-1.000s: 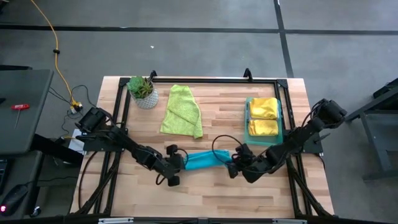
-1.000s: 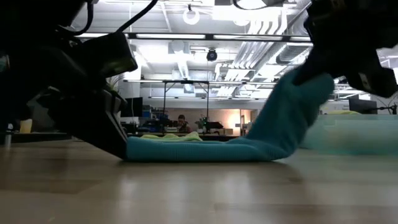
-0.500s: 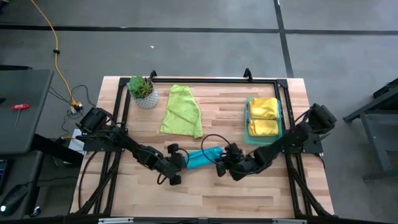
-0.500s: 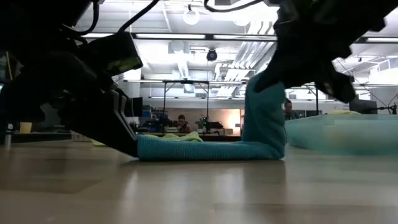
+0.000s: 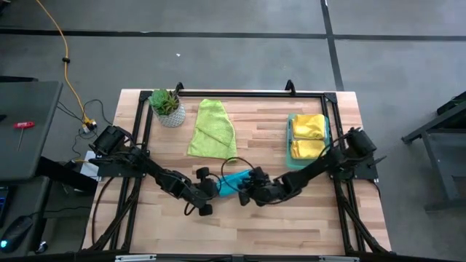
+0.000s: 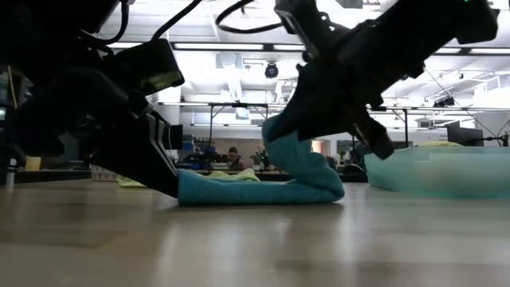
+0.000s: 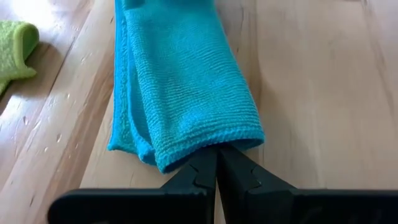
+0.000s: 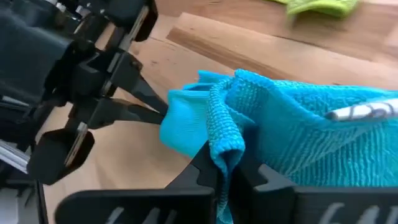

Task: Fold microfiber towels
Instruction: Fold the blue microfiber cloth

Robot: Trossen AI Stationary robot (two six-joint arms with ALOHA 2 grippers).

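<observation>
- The worktop [image 5: 291,218] is a pale wood-slat surface, and I have both arms reaching into its middle, near the front edge.
- The lime green towel [image 5: 212,129] lies loosely spread towards the back, just beside the potted plant [image 5: 167,106]; it is not yet folded.
- The translucent green tray [image 5: 330,138] sits at the right side and holds two folded yellow towels [image 5: 309,137], one behind the other.
- The teal towel [image 5: 233,182] is the one in hand, lying at mid-worktop between the two grippers as a narrow folded band. In the low view one end rests flat on the wood while the other is lifted and curled over it.
- The left gripper [image 7: 216,169] has its jaws closed on the towel's folded end, pinning that end low against the worktop.
- The right gripper [image 8: 225,169] has its jaws closed on the opposite edge, holding it up over the flat part.
- I judge this cloth light, soft and floppy: it sags wherever unsupported, so it wants holding at the edges or corners. The nap looks grippy, though layers could slide apart if only one is pinched.
</observation>
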